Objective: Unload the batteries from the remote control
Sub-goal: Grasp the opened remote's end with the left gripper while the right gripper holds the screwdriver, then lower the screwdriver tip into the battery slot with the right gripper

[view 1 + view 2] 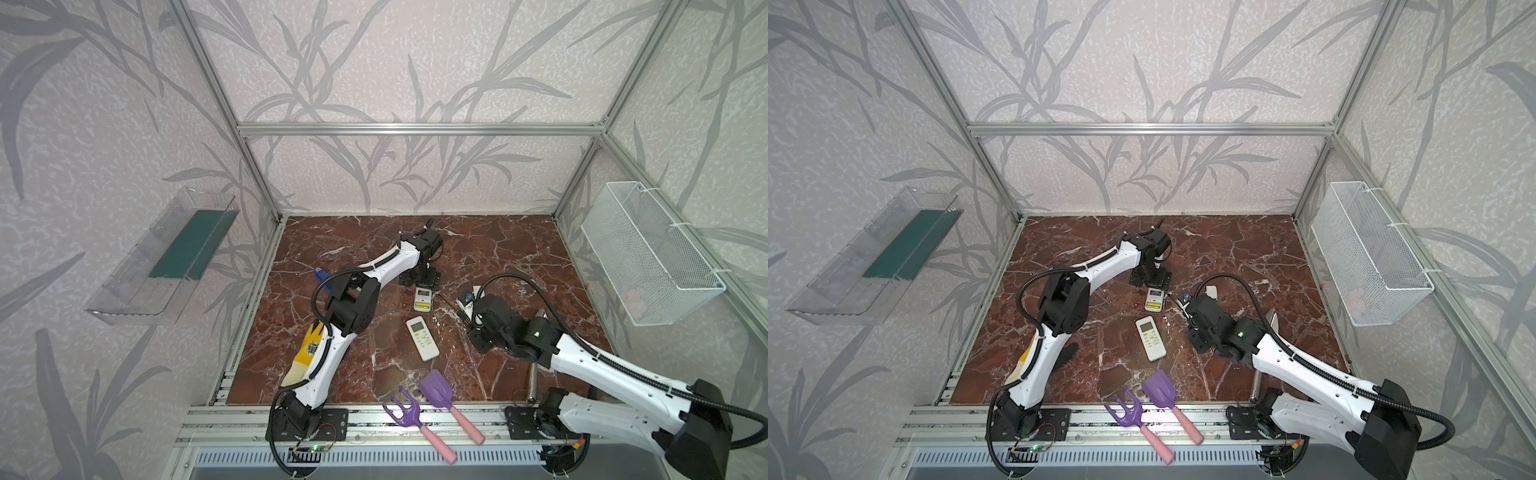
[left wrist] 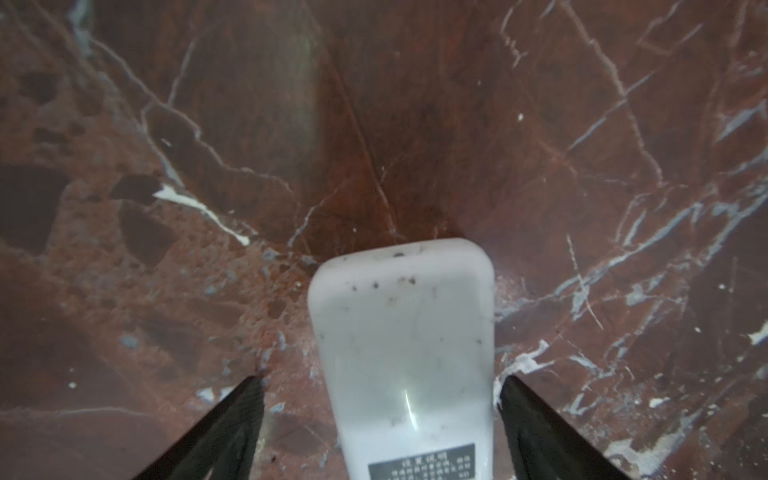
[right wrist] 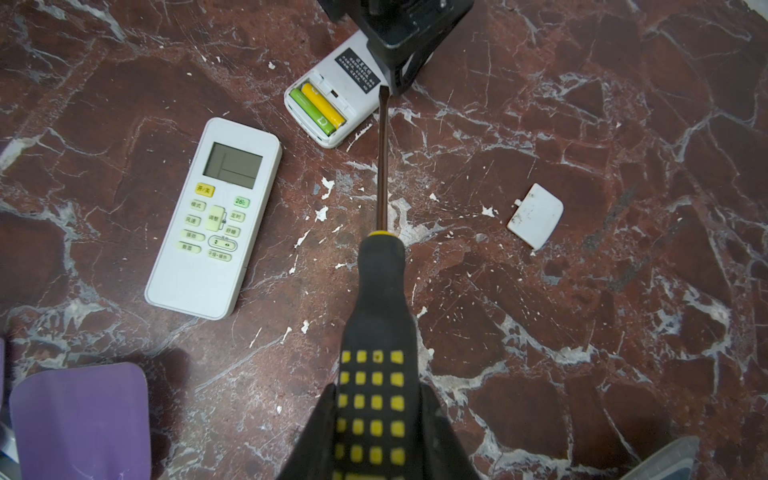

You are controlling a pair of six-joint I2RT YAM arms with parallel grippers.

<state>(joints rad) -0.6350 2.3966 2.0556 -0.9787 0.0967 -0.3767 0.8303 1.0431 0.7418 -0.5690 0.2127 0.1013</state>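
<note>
in both top views the face-down remote [image 1: 423, 296] lies mid worktop [image 1: 507, 253], batteries [image 1: 422, 306] in its open compartment. left wrist: the left end effector [image 2: 380, 380], released, straddles the remote. right wrist: the right end effector [image 3: 378, 392] grasps the screwdriver [image 3: 381, 286], tip just beside the remote.

Reaching toward table middle with left arm [image 1: 399, 257], elbow high, wrist bent down. Straddling remote [image 2: 401, 332] with left gripper [image 2: 381, 378], fingers [image 2: 241, 415] spread wide, seemingly clear of both sides (contact hard to judge). Stretching low from right with right arm [image 1: 602, 365]; clamping screwdriver [image 3: 380, 291] handle in right gripper [image 3: 377, 395].
</note>
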